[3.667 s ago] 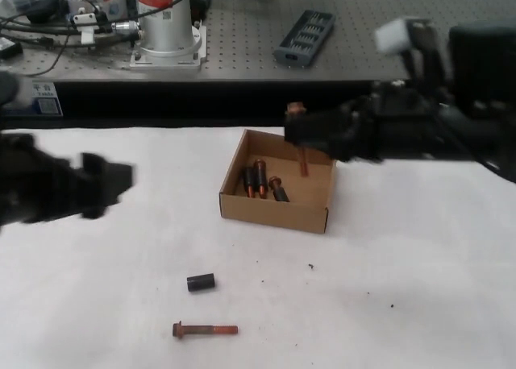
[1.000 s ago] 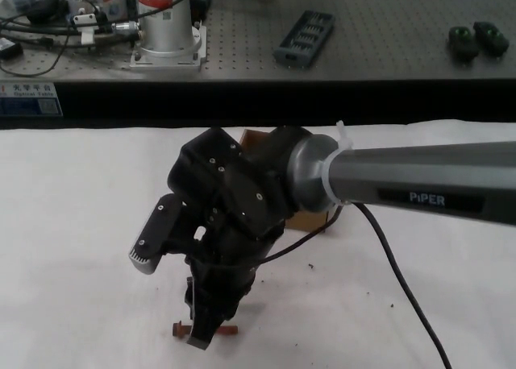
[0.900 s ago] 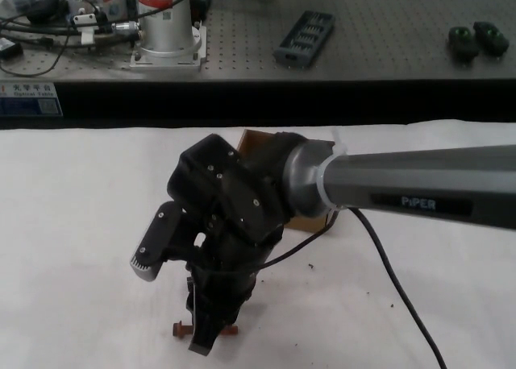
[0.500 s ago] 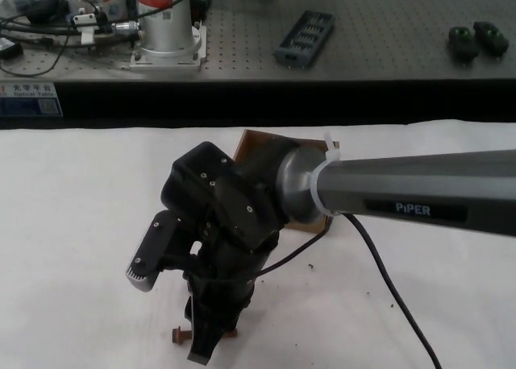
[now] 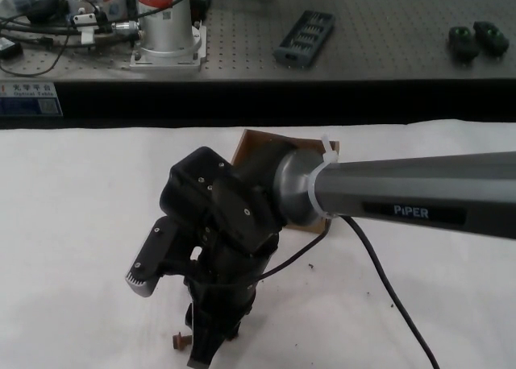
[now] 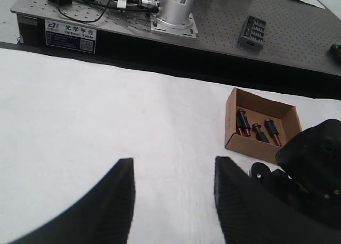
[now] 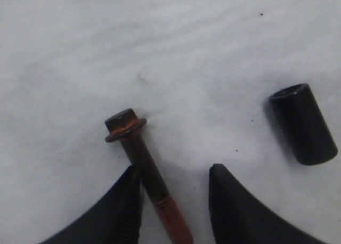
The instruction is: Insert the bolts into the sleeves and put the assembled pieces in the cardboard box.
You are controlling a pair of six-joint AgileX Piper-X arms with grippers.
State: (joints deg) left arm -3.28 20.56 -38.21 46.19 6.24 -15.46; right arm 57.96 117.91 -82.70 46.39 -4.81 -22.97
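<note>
**Right claw** [image 7: 175, 172]: jaws moderately apart, set low over the white-covered counter [image 7: 64, 52], with the bolt [image 7: 143, 164] lying flat between its fingers. One finger looked to be touching or just beside the shank; the other stood apart from it.

**Bolt:** flanged head, dull coppery metal, with a brighter reddish stretch toward the tip.

**Sleeve** [image 7: 302, 124]: a short, matte black tube with an open end, lying on the cloth near the bolt but outside the jaws.

**Step in hand:** for a sound pick, the claw would probably need to centre itself across the shank and close near mid-length. Otherwise the hard, round shank could roll or pivot on the soft, faintly wrinkled cloth.

**Left claw** [image 6: 173, 161]: hung partly open and empty above the counter.

**Cardboard box** [image 6: 250, 152]: plain brown and open-topped, holding four assembled pieces [image 6: 257, 131]. It stood farther back on the counter, apart from the bolt.
</note>
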